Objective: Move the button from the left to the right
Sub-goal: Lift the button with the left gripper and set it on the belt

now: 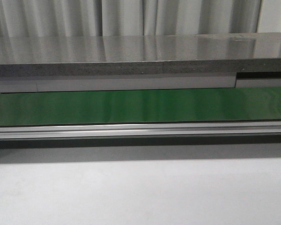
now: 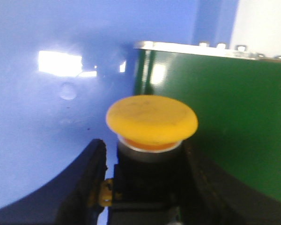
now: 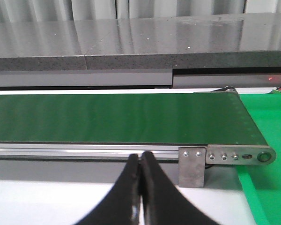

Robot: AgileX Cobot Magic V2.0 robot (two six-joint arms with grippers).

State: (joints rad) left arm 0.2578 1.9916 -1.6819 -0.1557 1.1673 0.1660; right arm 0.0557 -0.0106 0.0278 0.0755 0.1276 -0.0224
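Your left gripper (image 2: 145, 187) has the button (image 2: 151, 123) pinched by its black body, one dark finger (image 2: 82, 187) on each side and the yellow-orange cap standing clear above them. In the left wrist view it sits over a blue surface (image 2: 47, 117), just beside the end of the green conveyor belt (image 2: 234, 122). The button is lifted, not resting on the blue surface. The front view shows only the bare belt (image 1: 140, 105), its aluminium rail (image 1: 140, 130) and the pale table (image 1: 140, 192), with neither arm nor button in sight. Your right gripper (image 3: 140, 187) is pressed together and holds nothing; it hangs in front of the belt near its roller end (image 3: 260, 156), next to a bright green mat (image 3: 267, 197). So you are most likely at the carry step: the grasp looks made, the placement not yet done. The next move calls for bringing the button over the belt end and setting it down upright on the green surface, low enough that it does not topple on release, then spreading the fingers cleanly. Keep the cap clear of the rail edge.
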